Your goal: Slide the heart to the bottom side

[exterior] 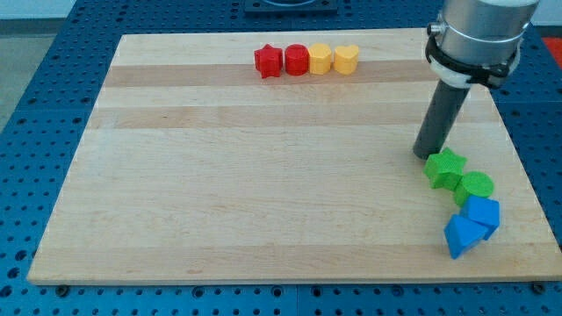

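Note:
A yellow heart (347, 59) lies at the right end of a row near the view's top edge of the wooden board (219, 175). To its left in the same row are a yellow hexagon (320, 59), a red cylinder-like block (297, 60) and a red star (269, 61). My tip (427, 154) rests on the board at the view's right, well below and to the right of the heart, just above-left of a green star (445, 168).
A green cylinder (476, 186) sits right of the green star. Two blue blocks (482, 214) (462, 235) lie below it near the board's lower right corner. A blue perforated table (35, 123) surrounds the board.

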Tool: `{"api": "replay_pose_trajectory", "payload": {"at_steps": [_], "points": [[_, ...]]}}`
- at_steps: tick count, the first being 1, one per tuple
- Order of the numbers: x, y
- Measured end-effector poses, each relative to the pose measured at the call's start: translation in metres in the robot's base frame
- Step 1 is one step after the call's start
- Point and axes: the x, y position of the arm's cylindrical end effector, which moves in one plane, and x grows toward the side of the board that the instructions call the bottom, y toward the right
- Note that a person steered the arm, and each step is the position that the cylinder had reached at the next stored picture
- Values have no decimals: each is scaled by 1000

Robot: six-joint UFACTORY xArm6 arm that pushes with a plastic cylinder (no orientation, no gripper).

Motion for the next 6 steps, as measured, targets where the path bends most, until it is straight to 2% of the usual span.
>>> {"api": "replay_pose_trajectory", "payload": {"at_steps": [1, 4, 5, 6], "points": [[-42, -20], [-188, -29], [-220, -60], [-225, -93]]}}
